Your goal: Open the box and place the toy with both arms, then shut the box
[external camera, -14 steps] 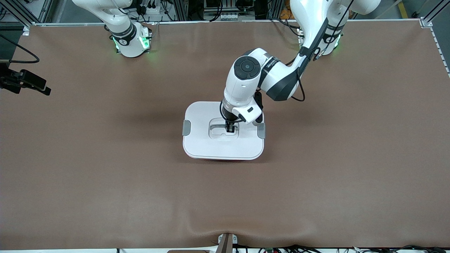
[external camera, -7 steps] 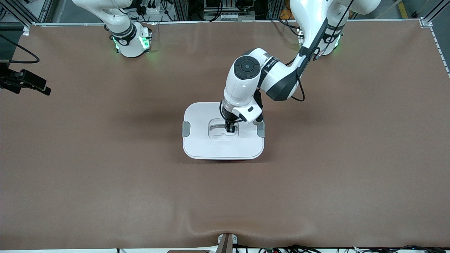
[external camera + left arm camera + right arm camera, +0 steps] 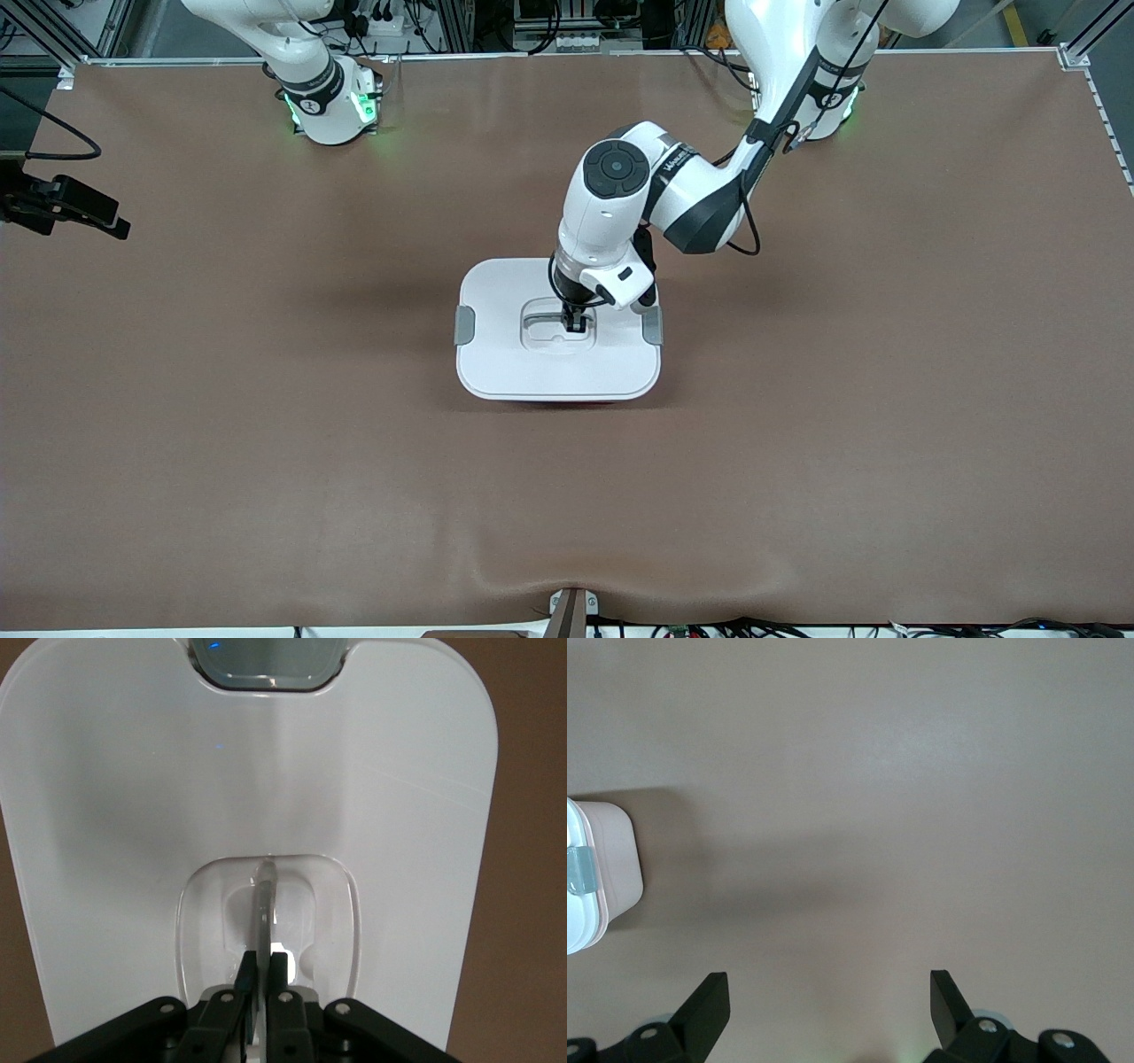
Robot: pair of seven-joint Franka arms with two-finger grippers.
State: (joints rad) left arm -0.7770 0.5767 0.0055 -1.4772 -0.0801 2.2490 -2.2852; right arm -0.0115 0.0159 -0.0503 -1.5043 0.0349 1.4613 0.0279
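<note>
The box (image 3: 514, 363) stands mid-table under its white lid, a grey clip (image 3: 464, 324) on each short side and a thin pink strip of the tub showing at its near edge. My left gripper (image 3: 574, 326) reaches straight down into the lid's recess and is shut on the thin grey handle (image 3: 264, 904), its fingertips (image 3: 250, 967) pinching the bar from both sides. My right gripper (image 3: 830, 988) hangs open over bare table with nothing between its fingers. A corner of the box (image 3: 607, 859) shows off to one side of it. The toy is out of view.
The brown mat (image 3: 266, 461) covers the whole table. A black clamp-like device (image 3: 62, 211) juts in at the table edge at the right arm's end. A small mount (image 3: 567, 611) sits at the edge nearest the front camera.
The lid and my left gripper on its handle have shifted slightly toward the right arm's end of the table. The right arm has not moved.
</note>
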